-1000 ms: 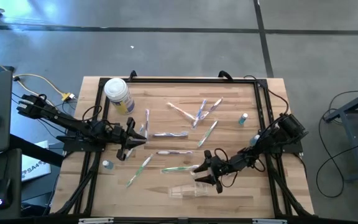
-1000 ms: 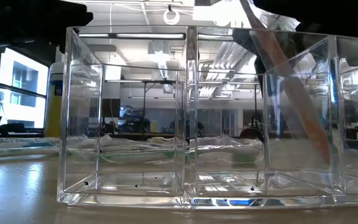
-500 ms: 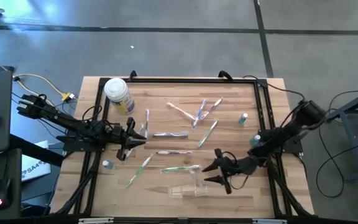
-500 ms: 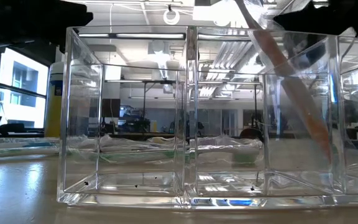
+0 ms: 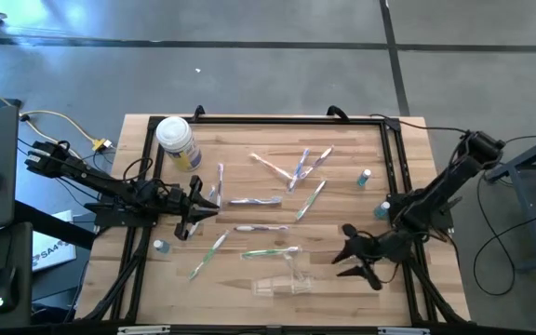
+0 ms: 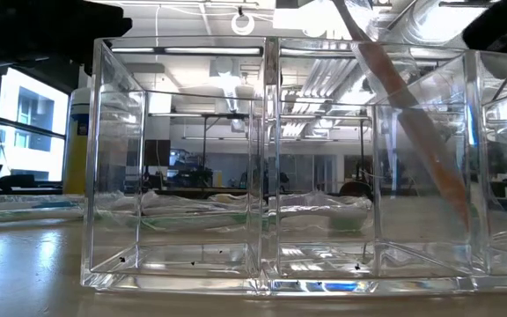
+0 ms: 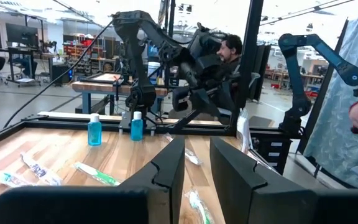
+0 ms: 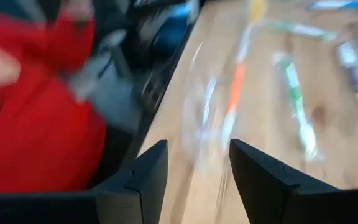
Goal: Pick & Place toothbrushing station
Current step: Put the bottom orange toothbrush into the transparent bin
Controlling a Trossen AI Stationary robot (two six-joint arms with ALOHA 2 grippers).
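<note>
Holder: we see the clear plastic holder [image 5: 282, 279] low and centre in the high view, on the pale wooden table [image 5: 342, 140]; close up in the low view its glossy, square-walled compartments [image 6: 183, 167] fill the frame.
Brush in holder: one orange-handled toothbrush [image 6: 412, 132] leans tilted in the holder's right compartment.
Loose toothbrushes: slim pastel toothbrushes [image 5: 257, 200] lie scattered mid-table, flat on the wood grain.
Right gripper: we find the right gripper [image 5: 354, 262] lower right in the high view, beside the holder and apart from it, its dark fingers spread and empty.
Left gripper: the left gripper [image 5: 214, 200] sits centre-left; its blocky fingers [image 7: 166, 168] stand slightly parted, holding nothing.
Jar: a round white-lidded jar [image 5: 176, 140] stands upper left.
</note>
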